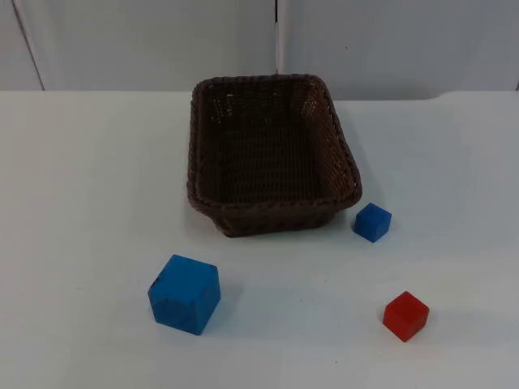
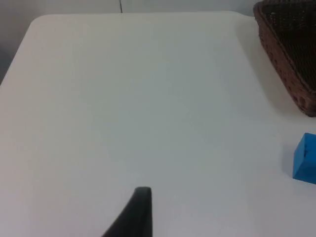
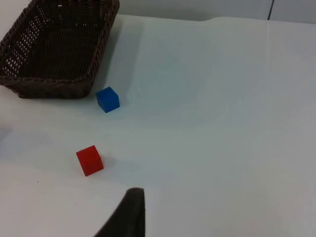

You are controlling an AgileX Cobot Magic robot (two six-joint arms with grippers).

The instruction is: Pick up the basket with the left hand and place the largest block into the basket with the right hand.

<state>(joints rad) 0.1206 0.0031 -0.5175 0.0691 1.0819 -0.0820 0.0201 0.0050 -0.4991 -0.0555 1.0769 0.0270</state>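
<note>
You see the basket (image 1: 274, 154) empty on the table (image 1: 89, 203), long axis running away from you. The left gripper (image 2: 140, 197) waits off its left side; I cannot tell its state. The largest block (image 1: 185, 293) sits just before the basket.

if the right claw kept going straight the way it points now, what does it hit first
Probably the bare white table. Judging from the right wrist view, the small red block, small blue block and brown wicker basket all lie off to one side of the fingertip, though depth is uncertain.

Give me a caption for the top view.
Empty brown basket on a white table, three blocks in front.
</note>
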